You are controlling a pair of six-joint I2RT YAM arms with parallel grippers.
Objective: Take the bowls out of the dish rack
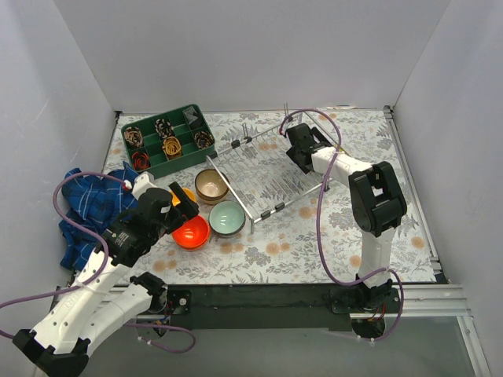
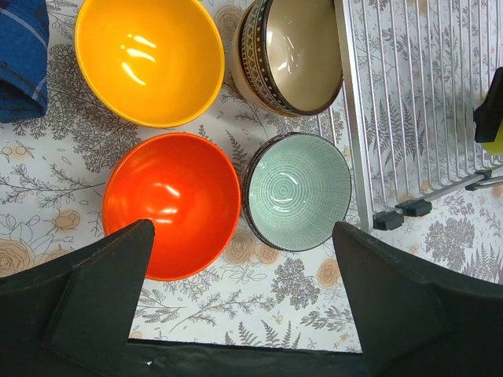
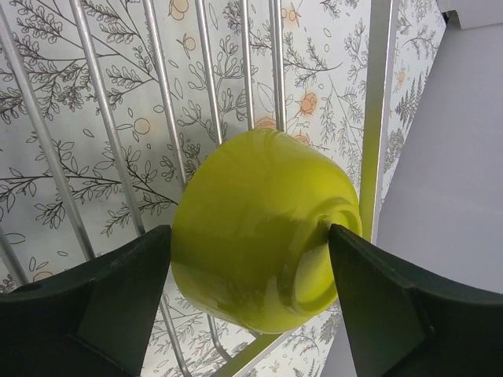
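The left arm (image 1: 86, 302) reaches forward, jaws spread wide; the right arm (image 1: 339, 165) extends forward-left, jaws apart.

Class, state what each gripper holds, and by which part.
Left gripper: nothing. Right gripper brackets the glossy lime green bowl, rim side to foot ring; whether it grips cannot be told.

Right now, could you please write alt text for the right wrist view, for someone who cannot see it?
A lime green bowl lies tipped on its side on the wires of the dish rack, framed by the two fingers of the right gripper, its foot ring turned to the picture's right. Floral tablecloth shows under the wires; whether the fingers grip is unclear.
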